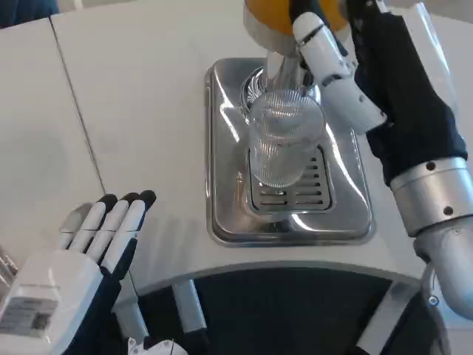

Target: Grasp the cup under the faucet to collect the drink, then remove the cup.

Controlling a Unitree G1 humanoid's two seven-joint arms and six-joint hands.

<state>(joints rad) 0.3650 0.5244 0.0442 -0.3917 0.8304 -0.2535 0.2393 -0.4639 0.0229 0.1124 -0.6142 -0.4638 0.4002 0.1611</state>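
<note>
A clear ribbed cup [282, 140] stands over the slotted grille of a silver drip tray [222, 155], directly below the dispenser's faucet [279, 68]. It looks empty. My right hand [338, 74] reaches in from the right, and its white fingers [319, 41] are up beside the faucet, above the cup. The thumb is hidden, but the hand does not grip the cup. My left hand [89, 251] hovers above the table near its front edge at lower left, fingers stretched out and holding nothing.
The dispenser's orange body [270, 13] rises at the top edge behind the faucet. A seam [74, 96] runs down the white table on the left. The table's curved front edge [244, 266] lies just below the tray.
</note>
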